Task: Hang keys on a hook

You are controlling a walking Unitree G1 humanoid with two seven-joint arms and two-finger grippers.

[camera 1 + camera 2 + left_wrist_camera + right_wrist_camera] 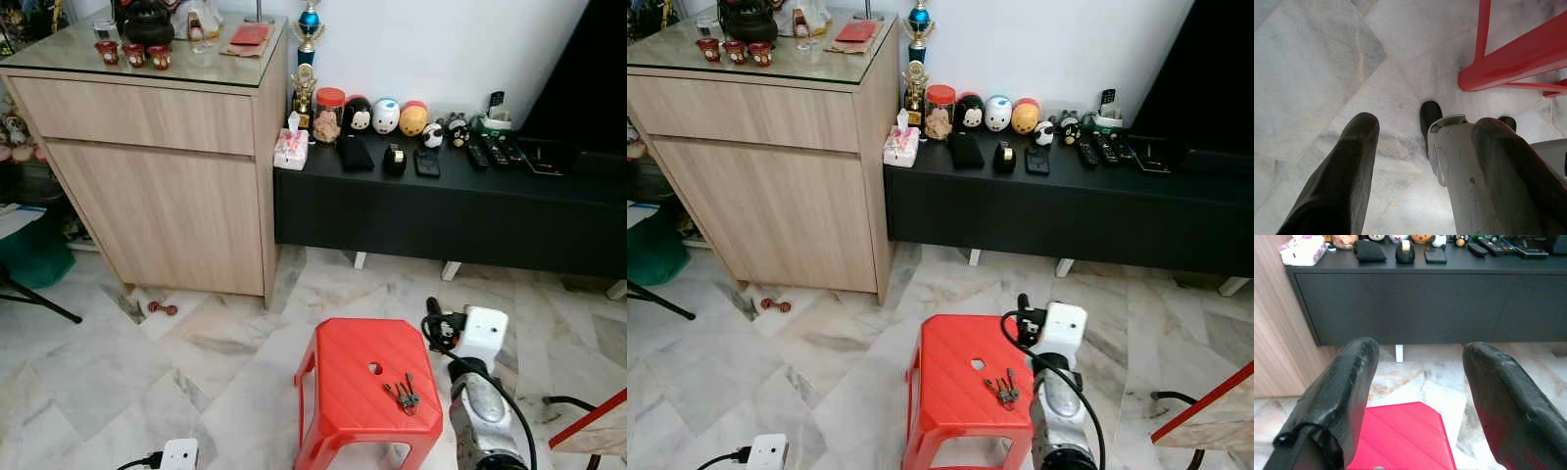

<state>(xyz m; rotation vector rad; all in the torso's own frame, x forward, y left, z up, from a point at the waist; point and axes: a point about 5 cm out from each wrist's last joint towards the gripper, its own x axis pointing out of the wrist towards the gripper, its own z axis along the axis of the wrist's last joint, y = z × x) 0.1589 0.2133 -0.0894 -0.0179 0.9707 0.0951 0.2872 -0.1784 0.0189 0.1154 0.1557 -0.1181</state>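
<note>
While the right gripper (1418,396) is hovering w/ fingers spread above the red stool (960,377), facing the black cabinet (1410,303), keys (403,395) are lying on the stool's top. Left gripper (1425,161) is hanging spread over marble floor (1312,73).

Metal keys (403,395) on a ribbed red plastic stool (345,377); glossy marble floor (108,377); wood-grain cabinet (157,186), glass-topped.

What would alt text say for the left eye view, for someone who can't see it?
A bunch of keys lies on a red plastic stool on a marble floor, with the robot's right arm just beside the stool. Behind stand a wooden cabinet and a low black sideboard lined with small figurines.
</note>
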